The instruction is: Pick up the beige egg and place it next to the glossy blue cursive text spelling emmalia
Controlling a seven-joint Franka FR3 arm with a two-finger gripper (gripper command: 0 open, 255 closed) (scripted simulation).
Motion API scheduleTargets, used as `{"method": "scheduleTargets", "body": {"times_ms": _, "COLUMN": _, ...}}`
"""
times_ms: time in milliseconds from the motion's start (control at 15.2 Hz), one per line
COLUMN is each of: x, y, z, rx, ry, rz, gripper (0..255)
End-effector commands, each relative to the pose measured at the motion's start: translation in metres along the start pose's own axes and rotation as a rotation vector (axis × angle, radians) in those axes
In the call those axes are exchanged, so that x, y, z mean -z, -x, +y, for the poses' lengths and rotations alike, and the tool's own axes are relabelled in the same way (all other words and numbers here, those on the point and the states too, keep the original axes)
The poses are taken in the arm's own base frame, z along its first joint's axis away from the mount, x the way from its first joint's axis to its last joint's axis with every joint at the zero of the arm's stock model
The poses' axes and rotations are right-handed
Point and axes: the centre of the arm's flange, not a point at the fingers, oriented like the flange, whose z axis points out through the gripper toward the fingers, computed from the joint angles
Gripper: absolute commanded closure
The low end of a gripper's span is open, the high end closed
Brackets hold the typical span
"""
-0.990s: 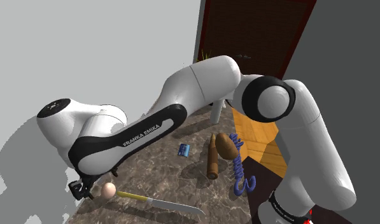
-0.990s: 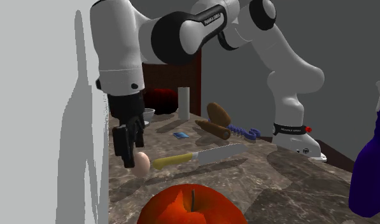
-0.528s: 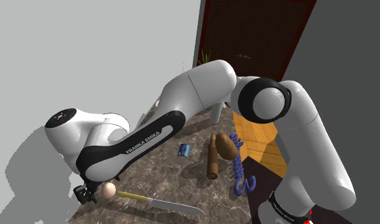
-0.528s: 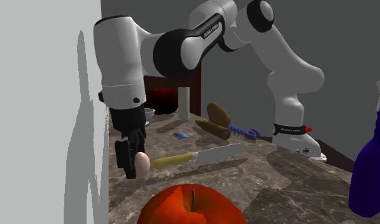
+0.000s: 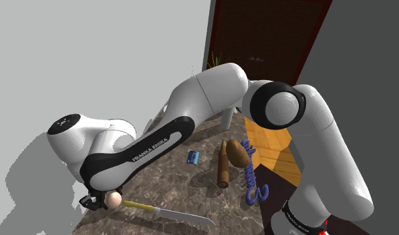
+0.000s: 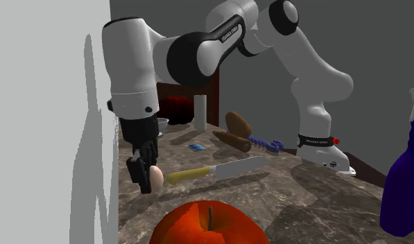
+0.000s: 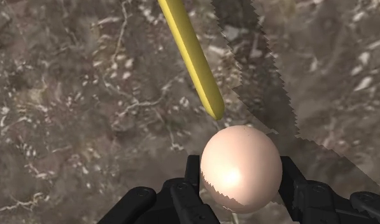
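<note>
Gripper at lower left of shoulder view, its 2 fingers closed against beige egg, beside yellow knife handle; blue text lower right, well apart.

One marble counter and one white arm. Among the things: one beige egg, one yellow-handled knife, one red apple, one dark blue bottle, one blue text in cursive, one brown potato, one brown stick, one small blue card, one white cylinder.
</note>
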Motion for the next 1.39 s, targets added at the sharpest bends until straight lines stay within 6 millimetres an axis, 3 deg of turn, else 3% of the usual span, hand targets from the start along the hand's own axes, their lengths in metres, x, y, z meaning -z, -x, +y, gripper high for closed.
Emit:
{"method": "scheduleTargets", "body": {"times_ms": 0, "x": 0.000, "y": 0.000, "z": 0.000, "rx": 0.000, "ry": 0.000, "rz": 0.000, "gripper": 255}}
{"method": "scheduleTargets", "body": {"times_ms": 396, "x": 0.000, "y": 0.000, "z": 0.000, "rx": 0.000, "ry": 0.000, "rz": 0.000, "gripper": 255}}
{"method": "scheduleTargets", "body": {"times_ms": 1320, "x": 0.073, "y": 0.004, "z": 0.011, "rx": 0.000, "ry": 0.000, "rz": 0.000, "gripper": 255}}
